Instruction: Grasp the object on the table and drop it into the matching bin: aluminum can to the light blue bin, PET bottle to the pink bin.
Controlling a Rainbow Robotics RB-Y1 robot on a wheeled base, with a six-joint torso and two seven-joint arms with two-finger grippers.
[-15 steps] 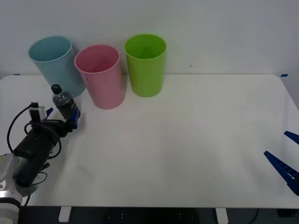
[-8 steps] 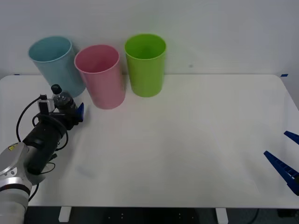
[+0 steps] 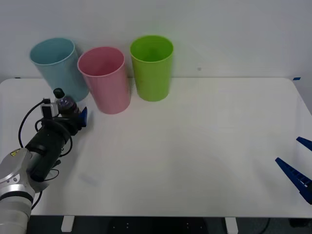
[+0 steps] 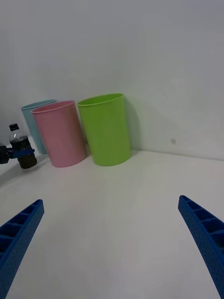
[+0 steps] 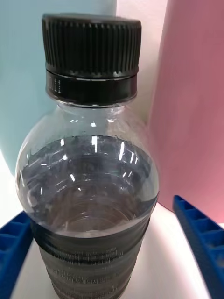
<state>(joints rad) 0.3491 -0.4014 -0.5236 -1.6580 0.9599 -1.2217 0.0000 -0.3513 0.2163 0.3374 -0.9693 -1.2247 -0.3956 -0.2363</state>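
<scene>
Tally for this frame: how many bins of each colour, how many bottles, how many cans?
Light blue bin: 1
Pink bin: 1
Lime green bin: 1
PET bottle: 1, between the left gripper fingers
Cans: 0
Total: 4

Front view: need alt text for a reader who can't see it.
The left hand reaches across the white table and brackets a small PET bottle standing in front of the light blue bin and beside the pink bin. A lime green bin stands next in the row. The right hand waits open at the table's right edge.
</scene>
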